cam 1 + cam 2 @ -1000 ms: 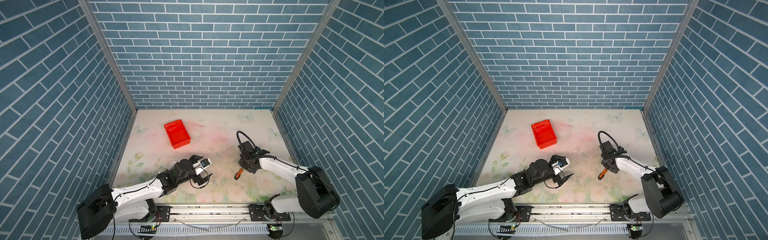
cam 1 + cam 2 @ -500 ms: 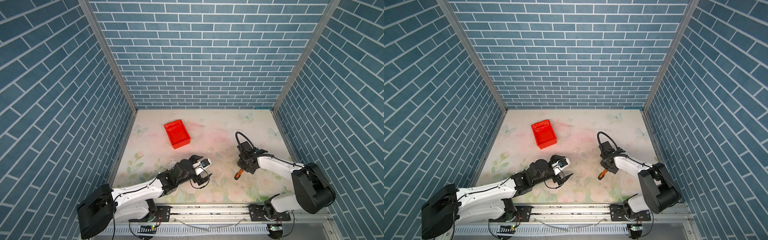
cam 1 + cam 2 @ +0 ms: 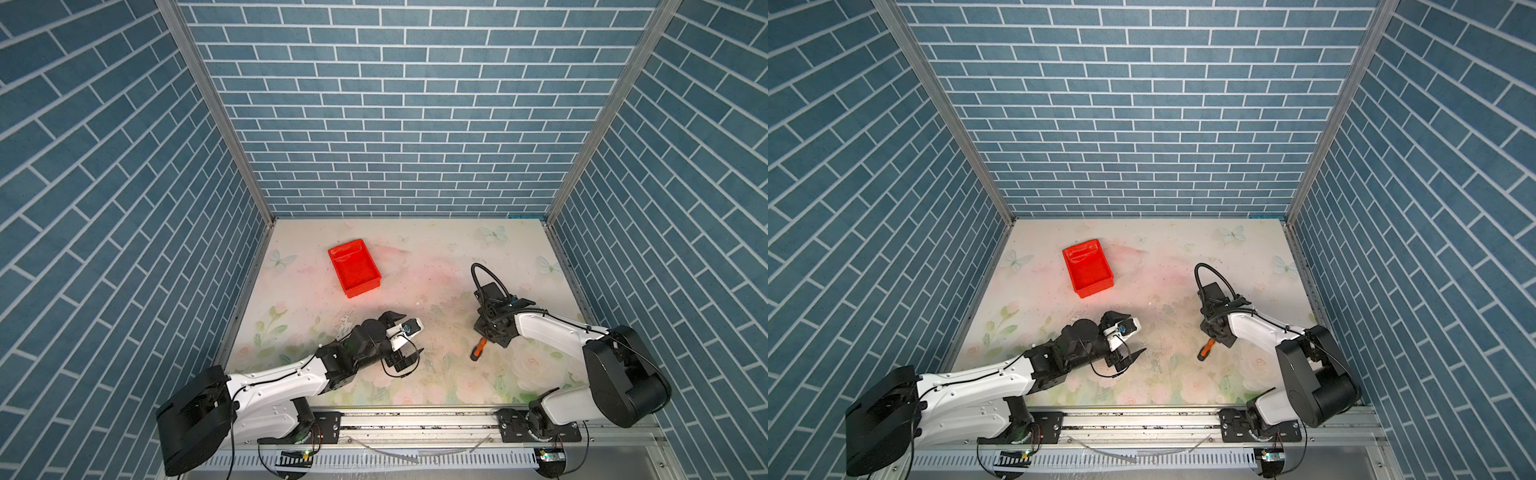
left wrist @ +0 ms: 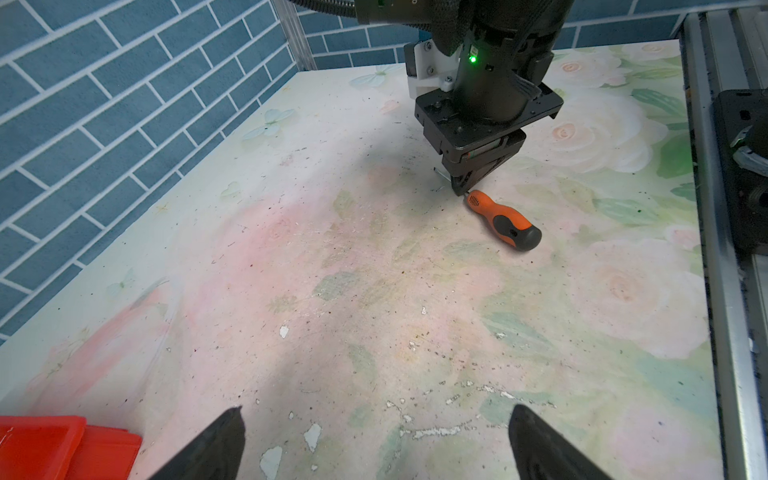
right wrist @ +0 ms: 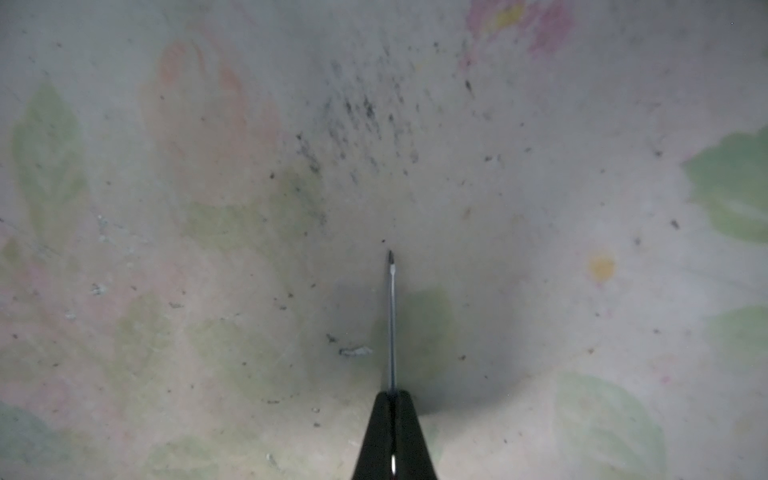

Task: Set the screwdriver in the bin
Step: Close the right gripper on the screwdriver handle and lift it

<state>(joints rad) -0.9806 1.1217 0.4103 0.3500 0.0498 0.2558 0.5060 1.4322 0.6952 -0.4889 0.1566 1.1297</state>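
Orange screwdriver (image 3: 479, 347) handle in both top views, right wrist view shows shaft pinched in right hand (image 5: 392, 398), left hand (image 4: 375, 411) splayed.

Glossy plastic bin (image 3: 354, 266), metal-shafted screwdriver (image 4: 503, 220) (scuffed matt tabletop (image 3: 415, 270)).

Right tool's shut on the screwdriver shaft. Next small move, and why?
Probably a short straight lift: the right tool grips the screwdriver by its shaft, the handle lies on the table, and the red bin sits apart toward the left rear.
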